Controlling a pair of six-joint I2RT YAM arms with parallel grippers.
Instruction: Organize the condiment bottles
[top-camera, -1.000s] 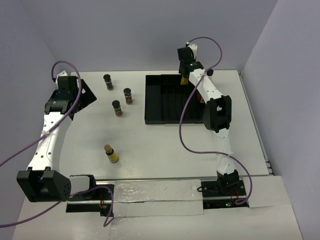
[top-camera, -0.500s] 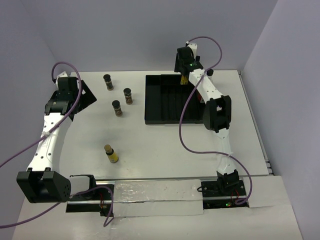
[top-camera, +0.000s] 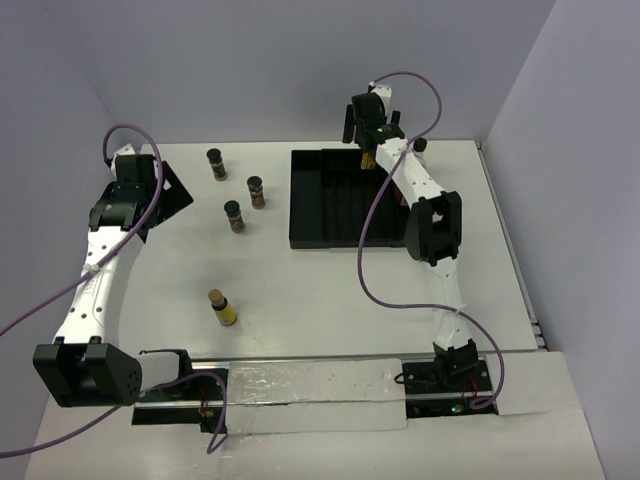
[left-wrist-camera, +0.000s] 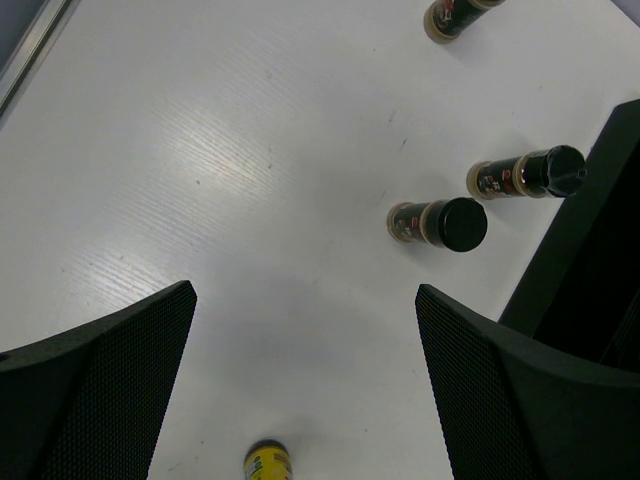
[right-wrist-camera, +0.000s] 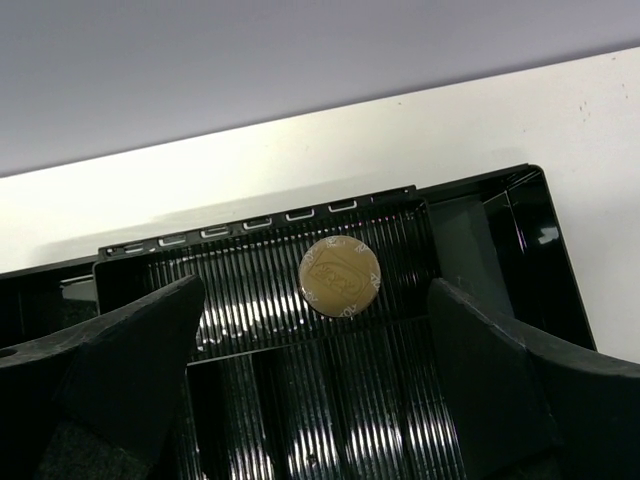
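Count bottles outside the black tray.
4. Three dark black-lidded bottles sit left of the tray, one yellow bottle alone, nearer the front. The right arm may hide others.

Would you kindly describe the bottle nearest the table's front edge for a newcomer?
Start at the black tray on the white table, then look left and nearer. A yellow bottle with a tan cap stands alone there; the three dark bottles cluster farther back.

Top external: high, behind the arm bases, looking down over the whole surface (top-camera: 300, 290). Left wrist: moderately high, tilted down, catching the black tray (left-wrist-camera: 590, 270) edge. Right wrist: close over the black tray's far end. All three share the black tray.
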